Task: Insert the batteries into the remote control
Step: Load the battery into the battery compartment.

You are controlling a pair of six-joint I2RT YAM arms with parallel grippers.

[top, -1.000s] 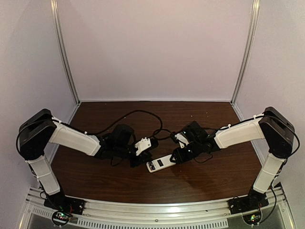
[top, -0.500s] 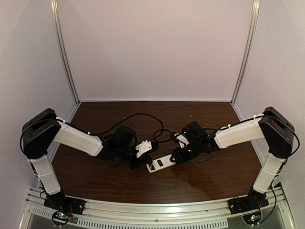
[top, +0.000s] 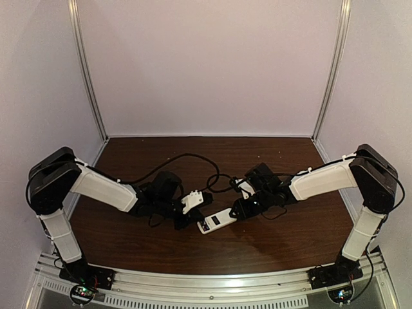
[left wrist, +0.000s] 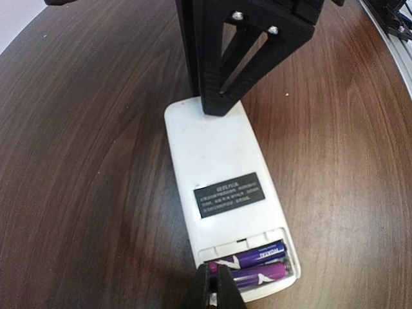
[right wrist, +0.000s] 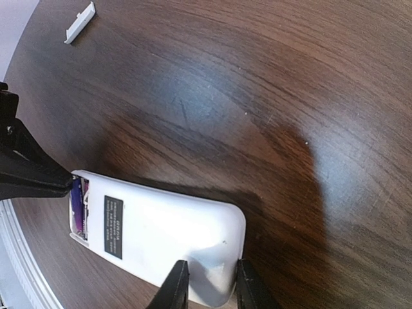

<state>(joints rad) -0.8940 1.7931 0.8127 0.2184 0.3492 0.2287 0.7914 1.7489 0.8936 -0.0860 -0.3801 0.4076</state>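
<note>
Lying back-up on the table (left wrist: 77,161), the remote control (left wrist: 222,161) is pinched endwise by the right gripper (right wrist: 206,290), seemingly for steadying, while its seated batteries (left wrist: 254,262) are prodded by the closed left gripper (left wrist: 212,286).

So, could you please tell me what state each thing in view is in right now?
Remote control: back up on the table, battery compartment uncovered.
Batteries: both seated side by side in the compartment.
Loose white cover: lying on the table, apart from the remote.
Left jaws: shut, tips at the compartment end.
Right jaws: shut on the remote's other end.
</note>
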